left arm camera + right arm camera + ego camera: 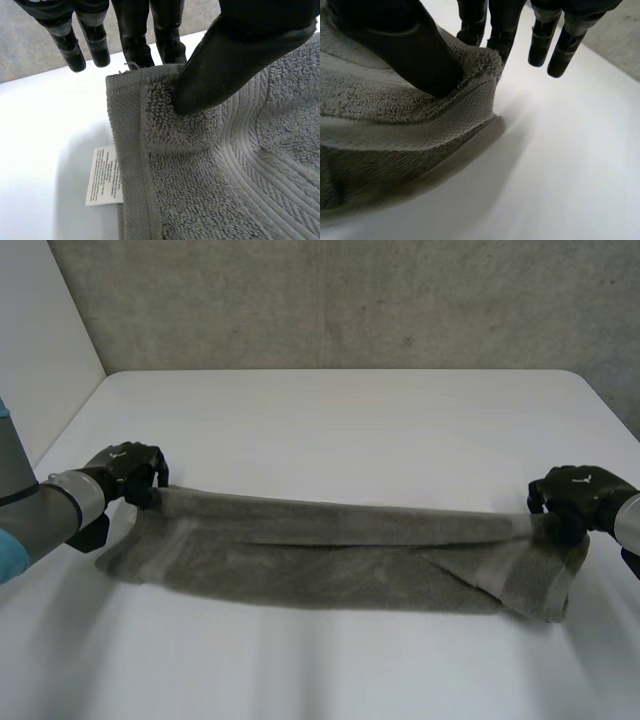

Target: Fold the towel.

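Note:
A grey-green towel [330, 555] stretches in a long band across the white table [340, 430], its far edge lifted and pulled taut between both hands. My left hand [130, 472] pinches the towel's far left corner [150, 100] between thumb [225, 65] and fingers [135, 45]. A white care label [104, 176] hangs under that corner. My right hand [575, 495] pinches the far right corner [475, 70], thumb [415, 50] on top and fingers [495, 30] behind. The near part of the towel lies in loose folds on the table.
The table's far half lies bare up to a grey concrete wall [340, 300]. A white panel [40, 340] stands at the left. The table's right edge [610, 410] runs close to my right hand.

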{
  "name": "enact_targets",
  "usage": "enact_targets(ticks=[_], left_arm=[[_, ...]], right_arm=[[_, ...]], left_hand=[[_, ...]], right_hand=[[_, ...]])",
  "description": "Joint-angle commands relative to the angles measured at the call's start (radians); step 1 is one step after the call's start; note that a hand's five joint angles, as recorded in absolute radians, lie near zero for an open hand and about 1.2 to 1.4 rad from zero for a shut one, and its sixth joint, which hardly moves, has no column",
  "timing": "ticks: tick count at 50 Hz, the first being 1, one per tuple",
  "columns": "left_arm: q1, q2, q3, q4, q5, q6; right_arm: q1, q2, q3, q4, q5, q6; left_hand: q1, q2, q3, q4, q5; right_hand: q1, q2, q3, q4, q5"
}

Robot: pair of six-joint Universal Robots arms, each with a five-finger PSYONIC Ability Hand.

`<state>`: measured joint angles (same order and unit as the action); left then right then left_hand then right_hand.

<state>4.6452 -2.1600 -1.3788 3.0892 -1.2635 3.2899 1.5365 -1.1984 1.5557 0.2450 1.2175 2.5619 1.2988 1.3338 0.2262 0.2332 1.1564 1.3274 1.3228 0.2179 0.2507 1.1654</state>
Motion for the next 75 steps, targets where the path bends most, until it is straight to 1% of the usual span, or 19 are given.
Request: enact_targets(ticks=[1, 23, 24, 25, 26, 27, 28, 29, 31, 33, 46, 53, 64, 66, 67, 68, 70, 73, 75], left_arm=[[-0.008, 0.002, 0.024, 0.006, 0.004, -0.004], [-0.034, -0.012, 0.03, 0.016, -0.002, 0.005], [-0.034, -0.012, 0.03, 0.016, -0.002, 0.005], [-0.037, -0.009, 0.027, 0.014, -0.004, 0.007], [-0.043, -0.003, 0.021, 0.013, -0.004, 0.007], [-0.043, -0.003, 0.021, 0.012, -0.004, 0.007], [-0.052, -0.001, 0.017, 0.012, -0.002, 0.007], [-0.052, -0.001, 0.017, 0.012, -0.002, 0.007], [-0.06, 0.021, 0.004, 0.006, -0.001, 0.007], [-0.06, 0.046, -0.008, 0.006, 0.003, 0.007], [-0.046, 0.281, -0.223, 0.029, 0.032, 0.011], [-0.034, 0.362, -0.403, 0.098, 0.124, 0.079], [0.009, 0.344, -0.483, 0.129, 0.133, 0.243], [0.015, 0.333, -0.482, 0.131, 0.133, 0.246], [0.018, 0.324, -0.477, 0.129, 0.134, 0.246], [0.02, 0.315, -0.474, 0.131, 0.133, 0.246], [0.02, 0.31, -0.474, 0.131, 0.133, 0.246], [0.02, 0.309, -0.477, 0.129, 0.133, 0.247], [0.021, 0.309, -0.48, 0.129, 0.133, 0.247]], right_arm=[[0.004, 0.033, -0.034, -0.029, 0.001, 0.009], [0.06, 0.114, -0.117, -0.069, 0.031, -0.011], [0.06, 0.109, -0.118, -0.07, 0.039, -0.023], [0.06, 0.109, -0.118, -0.07, 0.039, -0.023], [0.062, 0.1, -0.118, -0.069, 0.046, -0.028], [0.065, 0.088, -0.117, -0.069, 0.054, -0.019], [0.065, 0.088, -0.117, -0.069, 0.054, -0.019], [0.071, 0.07, -0.114, -0.066, 0.054, -0.014], [0.074, 0.042, -0.102, -0.061, 0.056, -0.012], [0.077, 0.01, -0.085, -0.061, 0.054, -0.011], [0.079, -0.329, 0.237, -0.069, -0.027, -0.012], [0.06, -0.337, 0.342, -0.075, -0.056, -0.032], [-0.002, -0.276, 0.397, -0.194, -0.093, -0.048], [-0.007, -0.24, 0.392, -0.199, -0.092, -0.051], [-0.01, -0.206, 0.386, -0.199, -0.085, -0.051], [-0.01, -0.205, 0.386, -0.199, -0.085, -0.051], [-0.016, -0.179, 0.386, -0.19, -0.087, -0.057], [-0.041, -0.181, 0.402, -0.168, -0.092, -0.106], [-0.073, -0.188, 0.408, -0.139, -0.093, -0.156]], left_hand=[[0.097, 0.062, -0.052, -0.059, 0.065], [0.097, 0.062, -0.052, -0.059, 0.065], [0.097, 0.062, -0.052, -0.059, 0.065], [0.008, -0.027, -0.052, -0.059, -0.024], [-0.336, -0.371, -0.052, -0.059, -0.368], [-0.34, -0.375, -0.052, -0.059, -0.372], [-0.601, -0.636, -0.052, -0.059, -0.633], [-0.604, -0.639, -0.052, -0.059, -0.636], [-0.893, -0.928, -0.052, -0.059, -0.925], [-0.929, -0.964, -0.052, -0.059, -0.961], [-0.906, -0.941, -0.052, -0.059, -0.938], [-0.851, -0.886, -0.052, -0.059, -0.883], [-0.833, -0.868, -0.052, -0.059, -0.865], [-0.833, -0.868, -0.052, -0.059, -0.865], [-0.833, -0.868, -0.052, -0.059, -0.865], [-0.833, -0.868, -0.052, -0.059, -0.865], [-0.833, -0.868, -0.052, -0.059, -0.865], [-0.83, -0.865, -0.052, -0.059, -0.862], [-0.83, -0.865, -0.052, -0.059, -0.862]], right_hand=[[0.069, 0.073, -0.043, -0.076, 0.056], [0.069, 0.073, -0.043, -0.076, 0.056], [-0.157, -0.152, -0.043, -0.076, -0.169], [-0.159, -0.154, -0.043, -0.076, -0.172], [-0.694, -0.689, -0.043, -0.076, -0.706], [-1.147, -1.142, -0.043, -0.076, -1.159], [-1.151, -1.147, -0.043, -0.076, -1.164], [-1.153, -1.148, -0.043, -0.076, -1.165], [-1.153, -1.148, -0.043, -0.076, -1.165], [-1.153, -1.148, -0.043, -0.076, -1.165], [-1.153, -1.148, -0.043, -0.076, -1.165], [-1.09, -1.086, -0.043, -0.076, -1.103], [-0.937, -0.932, -0.043, -0.076, -0.95], [-0.828, -0.824, -0.043, -0.076, -0.841], [-0.59, -0.586, -0.043, -0.076, -0.603], [-0.588, -0.583, -0.043, -0.076, -0.6], [-0.184, -0.179, -0.043, -0.076, -0.196], [0.045, 0.05, -0.043, -0.076, 0.033], [0.069, 0.073, -0.043, -0.076, 0.056]])
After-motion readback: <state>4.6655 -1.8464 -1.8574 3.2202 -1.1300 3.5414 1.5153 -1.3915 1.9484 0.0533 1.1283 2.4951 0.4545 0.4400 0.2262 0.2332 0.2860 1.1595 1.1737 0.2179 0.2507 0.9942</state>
